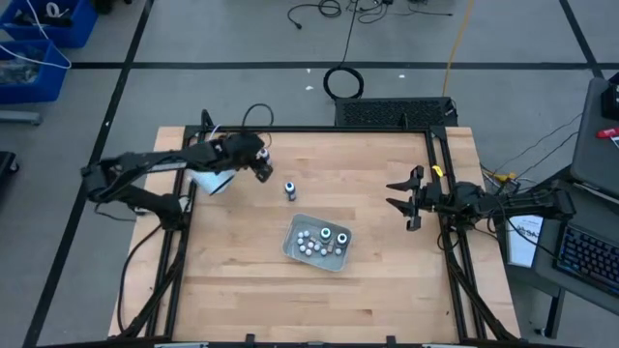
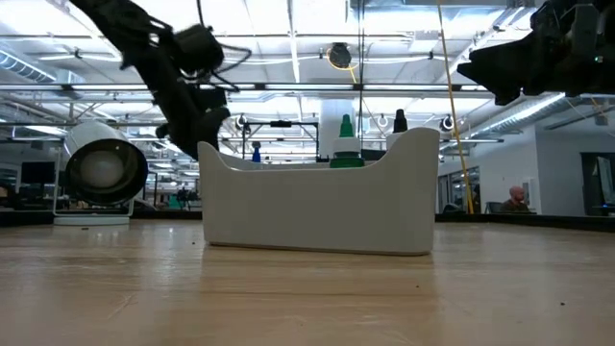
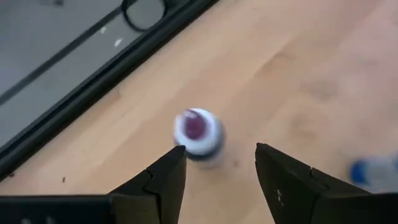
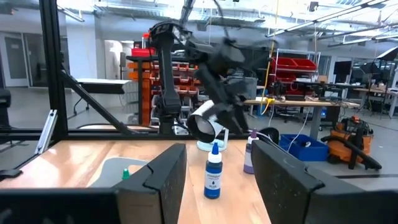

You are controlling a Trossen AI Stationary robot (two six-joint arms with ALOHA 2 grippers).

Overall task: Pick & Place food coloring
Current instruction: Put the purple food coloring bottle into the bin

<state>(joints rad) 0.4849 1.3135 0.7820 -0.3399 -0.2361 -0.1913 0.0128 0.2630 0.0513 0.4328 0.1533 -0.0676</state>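
We see the left gripper (image 3: 217,171) spread open above a pink bottle (image 3: 198,132) near the table's (image 1: 387,280) back-left edge — not touching. The right gripper (image 1: 399,196) waits open by the right edge; a blue bottle (image 1: 289,189) stands mid-table, others in the tray (image 1: 290,246).

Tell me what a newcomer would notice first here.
The left gripper, open, hangs above a small pink-topped bottle at the table's far left. A blue bottle stands alone mid-table, beyond the grey tray holding more bottles. The right gripper waits open at the right edge.

Robotics lab, parts bins (image 4: 180,68), workbenches (image 4: 311,102)
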